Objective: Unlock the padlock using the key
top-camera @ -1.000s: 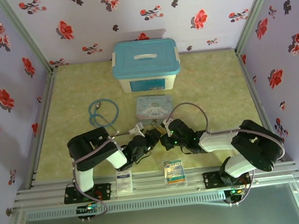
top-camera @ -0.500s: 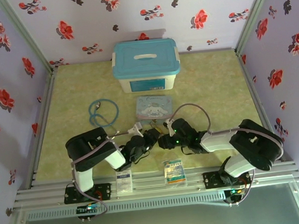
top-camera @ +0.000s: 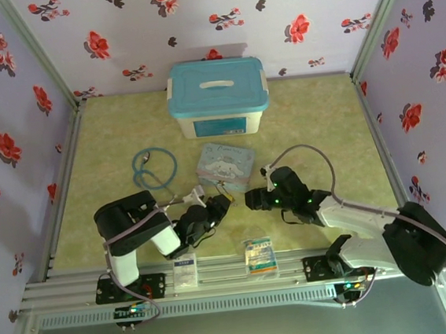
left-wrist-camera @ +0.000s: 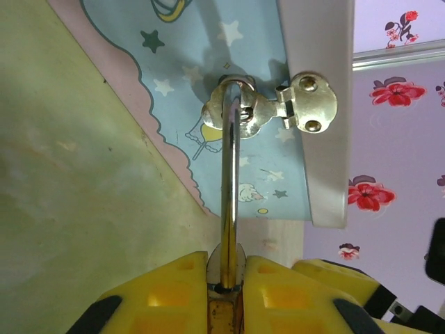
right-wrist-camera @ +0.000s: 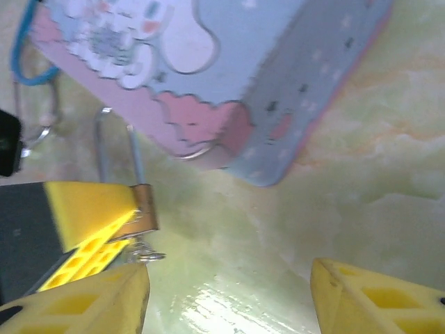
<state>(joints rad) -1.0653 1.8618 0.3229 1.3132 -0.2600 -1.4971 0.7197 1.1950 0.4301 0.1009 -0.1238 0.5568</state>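
- Brass-yellow, the padlock (left-wrist-camera: 224,309) is clamped by its body between the yellow fingers of the left hand (left-wrist-camera: 226,268), which is closed tight on it.
- From the left wrist, its thin metal shackle runs straight up from the fingers to the shiny hasp (left-wrist-camera: 268,111) on the cartoon tin (left-wrist-camera: 201,49). The curved end lies over the hasp's loop, but I cannot tell whether it is threaded through.
- From the right wrist, the padlock (right-wrist-camera: 144,207) sits just beside the tin's (right-wrist-camera: 229,42) near corner.
- A small grey metal piece with a ring, apparently the key (right-wrist-camera: 144,252), hangs at the padlock's lower end.
- The right hand (right-wrist-camera: 228,282) is spread wide with nothing between its fingers. It is near the padlock but not touching it or the key.
- From above, both hands are apart, low over the green tabletop (top-camera: 323,141), the left hand (top-camera: 217,207) just in front of the tin (top-camera: 225,165) and the right hand (top-camera: 251,200) beside it.
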